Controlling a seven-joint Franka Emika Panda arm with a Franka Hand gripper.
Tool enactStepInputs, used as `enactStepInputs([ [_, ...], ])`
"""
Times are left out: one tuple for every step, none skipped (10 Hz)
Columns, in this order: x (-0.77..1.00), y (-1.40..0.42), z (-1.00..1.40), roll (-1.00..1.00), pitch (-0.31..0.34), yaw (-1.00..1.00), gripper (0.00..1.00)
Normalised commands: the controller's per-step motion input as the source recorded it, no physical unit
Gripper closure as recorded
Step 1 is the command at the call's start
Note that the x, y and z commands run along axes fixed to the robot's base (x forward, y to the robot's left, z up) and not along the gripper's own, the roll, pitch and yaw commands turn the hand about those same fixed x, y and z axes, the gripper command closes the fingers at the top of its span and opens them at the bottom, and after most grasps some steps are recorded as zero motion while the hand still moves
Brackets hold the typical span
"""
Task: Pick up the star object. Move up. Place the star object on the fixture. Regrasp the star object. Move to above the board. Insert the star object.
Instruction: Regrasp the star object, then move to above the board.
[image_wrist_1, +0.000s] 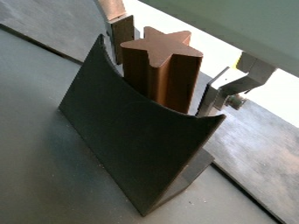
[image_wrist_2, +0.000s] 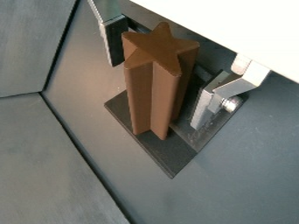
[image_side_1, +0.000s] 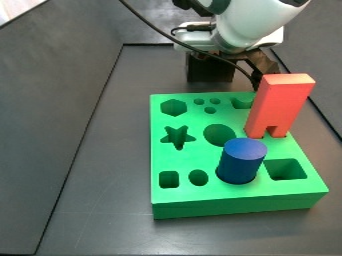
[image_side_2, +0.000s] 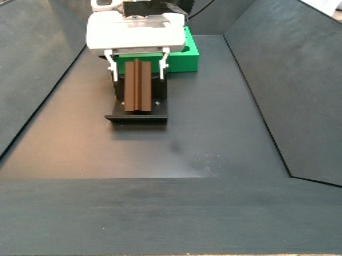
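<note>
The star object (image_wrist_2: 155, 83) stands against the fixture (image_wrist_1: 135, 140), flanked by the gripper (image_wrist_2: 158, 87) with its silver fingers (image_wrist_2: 208, 105) at roughly 3 and 9 o'clock of the piece. The pads do not grip it but stand just clear. In a side view the board (image_side_1: 227, 195), carrying a red block (image_side_1: 278, 105) and a blue cylinder (image_side_1: 242, 161), lies near the fixture.
</note>
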Motion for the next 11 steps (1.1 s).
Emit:
enactStepInputs([
  [0.04,0.00,-0.31,0.07,0.049,-0.04,0.00],
  [0.00,0.00,0.00,0.00,0.000,0.00,1.00],
  [0.15,0.10,1.00,-0.02,-0.248,0.14,1.00],
  [0.15,0.10,1.00,-0.02,-0.247,0.13,1.00],
  [0.13,0.10,1.00,-0.03,-0.227,0.07,1.00],
  [0.12,0.09,1.00,-0.02,-0.197,-0.02,1.00],
  [0.12,0.09,1.00,-0.02,-0.165,-0.07,1.00],
  [0.11,0.09,1.00,-0.02,-0.118,-0.13,1.00],
  [0.10,0.09,1.00,-0.02,-0.080,-0.14,1.00],
  [0.10,0.09,1.00,-0.02,-0.053,-0.15,1.00],
  [0.08,0.08,1.00,-0.03,0.010,-0.14,1.00],
])
